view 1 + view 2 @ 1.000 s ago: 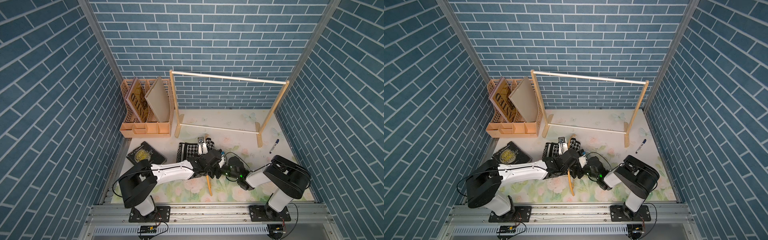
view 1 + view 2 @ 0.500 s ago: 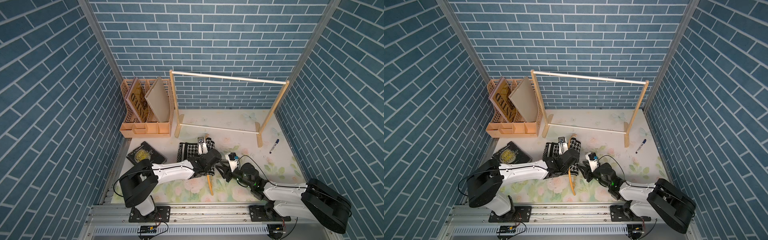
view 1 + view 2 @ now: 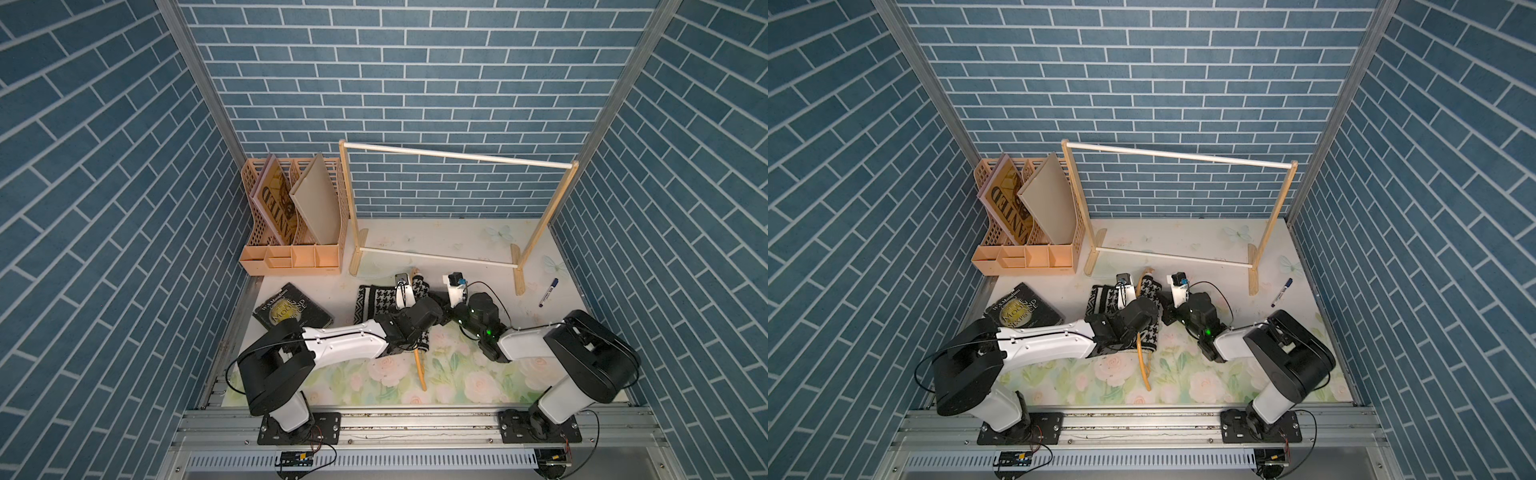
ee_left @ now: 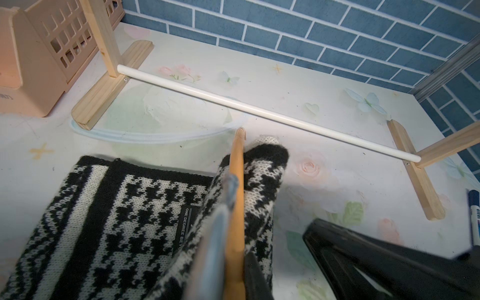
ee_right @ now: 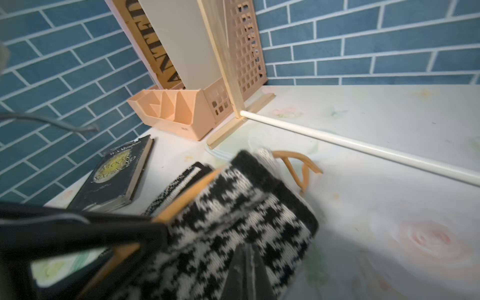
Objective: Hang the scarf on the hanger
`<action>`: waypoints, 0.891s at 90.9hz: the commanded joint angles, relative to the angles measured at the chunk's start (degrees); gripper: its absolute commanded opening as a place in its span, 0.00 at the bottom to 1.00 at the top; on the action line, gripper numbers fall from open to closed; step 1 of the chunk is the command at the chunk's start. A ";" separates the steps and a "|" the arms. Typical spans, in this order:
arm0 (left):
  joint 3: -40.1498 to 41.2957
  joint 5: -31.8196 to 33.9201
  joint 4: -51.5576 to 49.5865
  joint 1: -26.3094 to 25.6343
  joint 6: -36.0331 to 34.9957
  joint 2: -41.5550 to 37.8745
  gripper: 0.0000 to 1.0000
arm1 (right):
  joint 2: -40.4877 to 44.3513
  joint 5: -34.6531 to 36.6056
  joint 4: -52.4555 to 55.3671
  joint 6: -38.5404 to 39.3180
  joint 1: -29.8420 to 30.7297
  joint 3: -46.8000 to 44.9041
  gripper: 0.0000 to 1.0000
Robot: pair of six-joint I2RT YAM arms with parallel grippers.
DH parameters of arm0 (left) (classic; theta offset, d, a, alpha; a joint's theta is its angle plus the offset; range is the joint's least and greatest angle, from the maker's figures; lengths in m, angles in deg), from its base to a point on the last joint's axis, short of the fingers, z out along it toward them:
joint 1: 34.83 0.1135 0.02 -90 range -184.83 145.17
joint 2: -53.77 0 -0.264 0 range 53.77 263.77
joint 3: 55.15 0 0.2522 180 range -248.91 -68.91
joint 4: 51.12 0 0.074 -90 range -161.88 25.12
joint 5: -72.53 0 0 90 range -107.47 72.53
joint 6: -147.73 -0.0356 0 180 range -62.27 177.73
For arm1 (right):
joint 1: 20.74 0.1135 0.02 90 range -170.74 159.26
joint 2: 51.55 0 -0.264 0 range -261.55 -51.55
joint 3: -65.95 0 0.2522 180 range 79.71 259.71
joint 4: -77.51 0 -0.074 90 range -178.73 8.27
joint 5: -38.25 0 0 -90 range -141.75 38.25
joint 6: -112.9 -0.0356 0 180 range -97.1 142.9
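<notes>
Draping the scarf [image 4: 145,207] over the hanger [image 4: 237,161] is the step in hand, and it looks about half done. One fold of the checked cloth already lies across the wooden arm. The rest, with its label, lies flat on the table [image 3: 457,245] beside it, in front of the rack's [image 3: 453,156] lower bar.

The left claw [image 4: 236,233] is closed on the hanger, the wood running between its fingers. The hanger sits low over the table. One tip points at the rack and the other shows in a top view [image 3: 420,368], pointing back toward the robot's base.

The right claw [image 5: 246,272] is fully shut, and in its wrist view it seems to pinch the draped fold near its edge.

Both arms reach low toward the middle of the table with their wrists almost nose to nose. The left forearm is stretched long, the right elbow folded close to its base.

The next move, as I judge it, calls for the right arm to draw more cloth across the wood while the left holds the hanger steady, so that the two sides balance and the scarf does not slide off when lifted.
</notes>
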 commanded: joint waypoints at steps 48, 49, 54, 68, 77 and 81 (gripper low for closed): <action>-0.49 -3.21 -2.08 0.09 -1.48 0.72 0.00 | -19.84 -15.04 -12.35 -8.59 1.19 9.02 0.00; -0.49 -3.15 -2.05 0.09 -1.48 0.72 0.00 | -19.14 -14.83 -12.08 -8.28 1.19 8.56 0.00; -0.49 -3.11 -2.18 0.11 -1.53 0.70 0.00 | -15.68 -13.39 -10.83 -6.96 1.19 6.28 0.00; -1.81 -2.45 -4.04 0.09 -1.49 1.38 0.00 | -4.99 -7.90 -4.56 -4.46 1.19 -1.65 0.00; -3.48 -2.04 -6.21 0.09 -1.17 2.32 0.00 | 3.21 -2.96 0.91 -4.19 1.23 -7.65 0.00; -4.19 -1.77 -7.02 0.11 -1.01 2.64 0.00 | 6.71 -0.29 4.24 -4.27 1.41 -10.16 0.00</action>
